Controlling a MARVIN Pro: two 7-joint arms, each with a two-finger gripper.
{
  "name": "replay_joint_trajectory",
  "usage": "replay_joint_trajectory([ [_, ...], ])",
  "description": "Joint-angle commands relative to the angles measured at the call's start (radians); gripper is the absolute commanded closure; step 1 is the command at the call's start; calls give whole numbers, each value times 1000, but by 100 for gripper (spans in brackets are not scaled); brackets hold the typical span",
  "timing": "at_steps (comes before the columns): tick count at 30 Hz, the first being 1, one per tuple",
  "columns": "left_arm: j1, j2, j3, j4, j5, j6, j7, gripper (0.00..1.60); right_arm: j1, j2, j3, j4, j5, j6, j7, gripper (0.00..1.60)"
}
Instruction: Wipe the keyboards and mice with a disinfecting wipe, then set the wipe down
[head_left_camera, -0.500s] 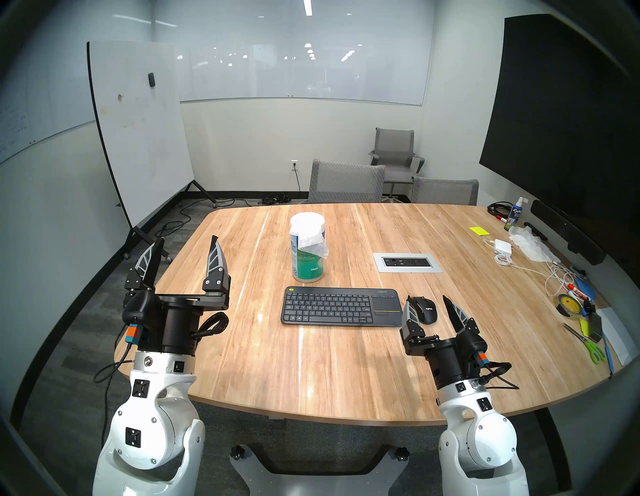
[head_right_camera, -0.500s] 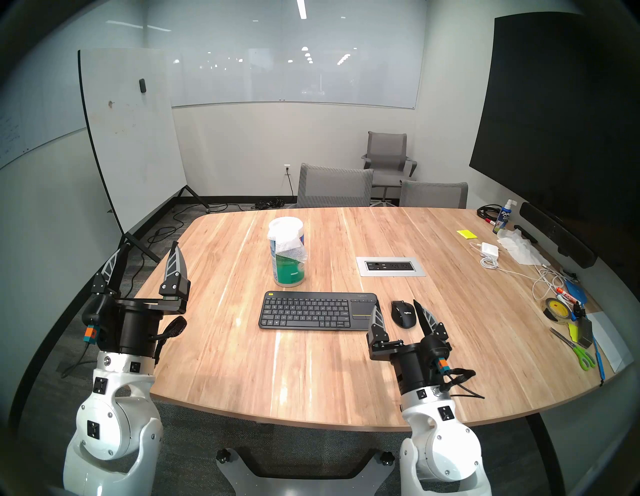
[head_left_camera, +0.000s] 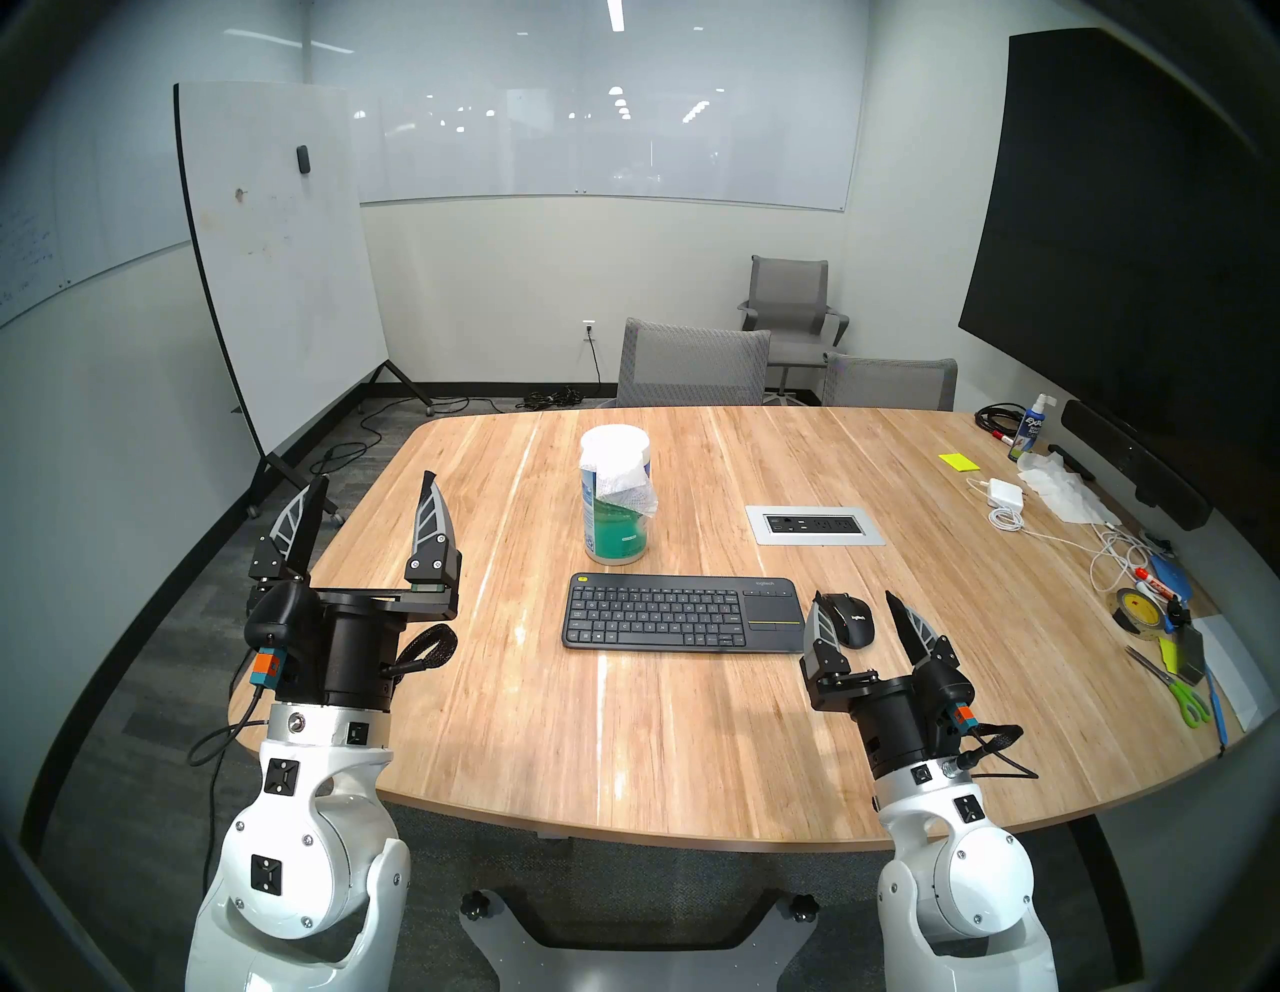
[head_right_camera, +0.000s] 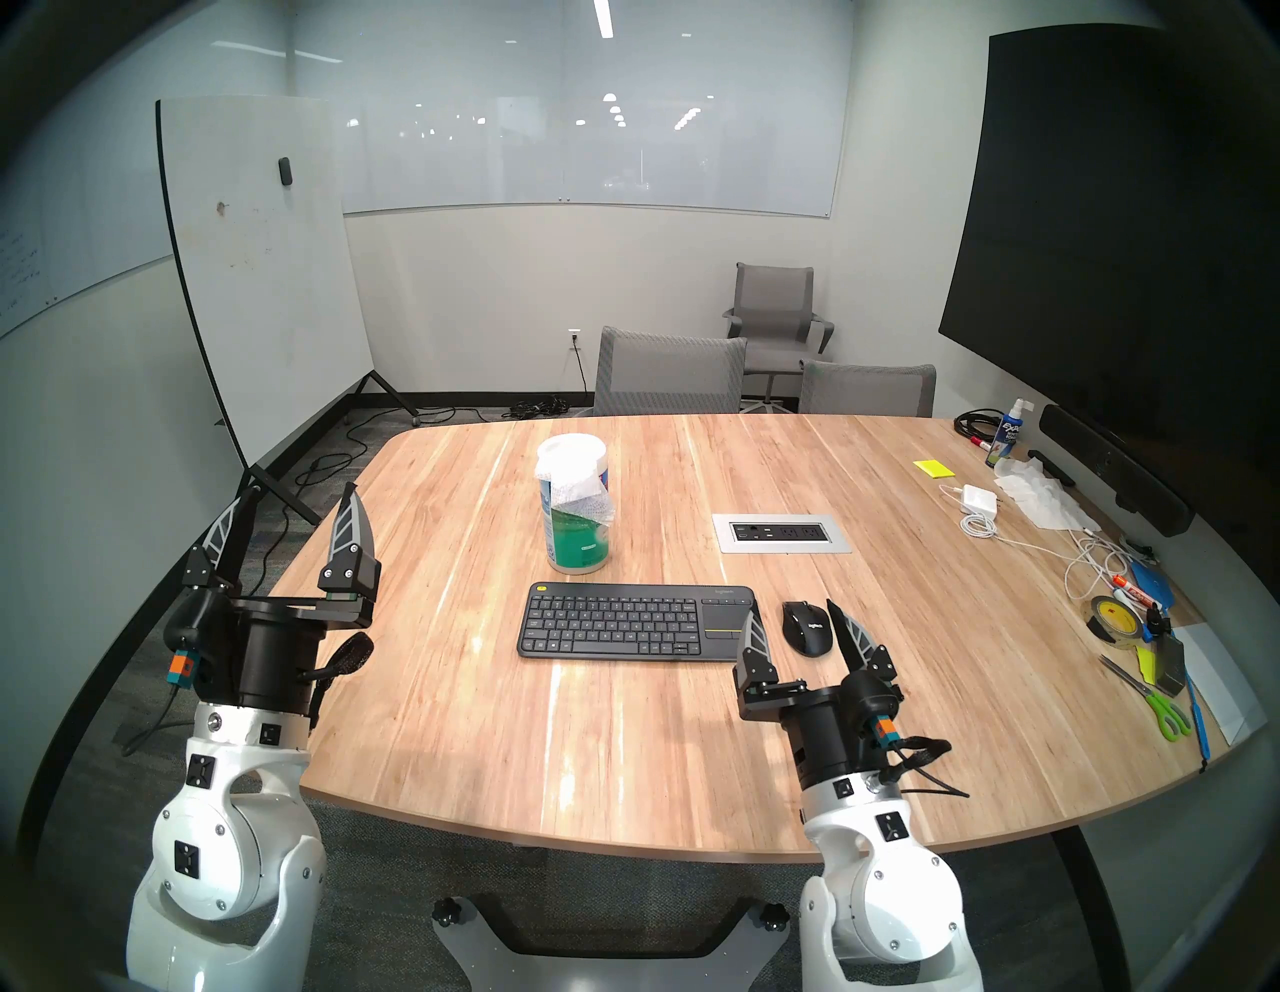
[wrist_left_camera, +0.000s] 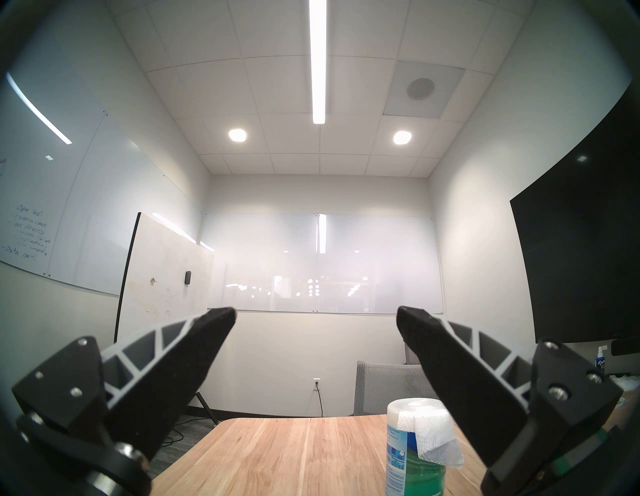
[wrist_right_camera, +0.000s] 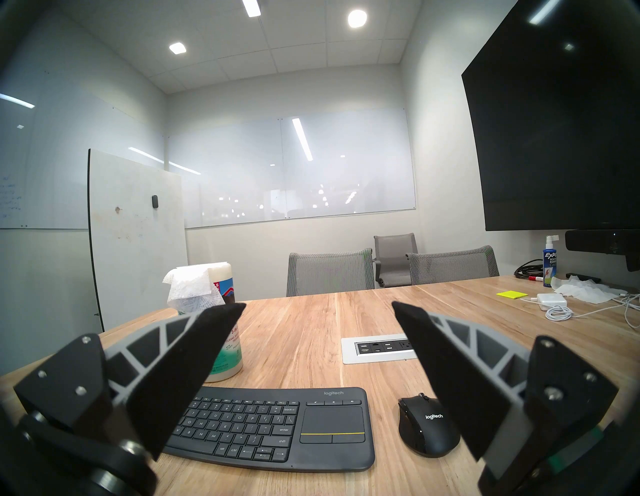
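The dark-grey keyboard (head_left_camera: 682, 615) (wrist_right_camera: 277, 426) lies flat at the table's middle, with the black mouse (head_left_camera: 850, 618) (wrist_right_camera: 427, 424) just to its right. Behind the keyboard stands a white-lidded blue-green canister (head_left_camera: 616, 533). A white disinfecting wipe (head_left_camera: 623, 485) (wrist_left_camera: 433, 436) sticks out of its top and droops down its side. My left gripper (head_left_camera: 376, 478) (wrist_left_camera: 316, 311) is open and empty, raised over the table's left edge. My right gripper (head_left_camera: 855, 594) (wrist_right_camera: 318, 305) is open and empty, hovering just in front of the mouse.
A power outlet plate (head_left_camera: 815, 524) is set into the table right of the canister. The right edge holds a tissue heap (head_left_camera: 1060, 495), charger (head_left_camera: 1006, 493), cables, tape roll (head_left_camera: 1139, 609), scissors (head_left_camera: 1177, 686) and spray bottle (head_left_camera: 1032, 426). Grey chairs (head_left_camera: 692, 364) stand at the far side.
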Motion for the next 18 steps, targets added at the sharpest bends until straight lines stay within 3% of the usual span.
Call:
replay_joint_trajectory([
  [1, 0, 0, 0, -18, 0, -2, 0, 0, 1, 0, 0, -21, 0, -3, 0, 0],
  [18, 0, 0, 0, -18, 0, -2, 0, 0, 1, 0, 0, -21, 0, -3, 0, 0],
])
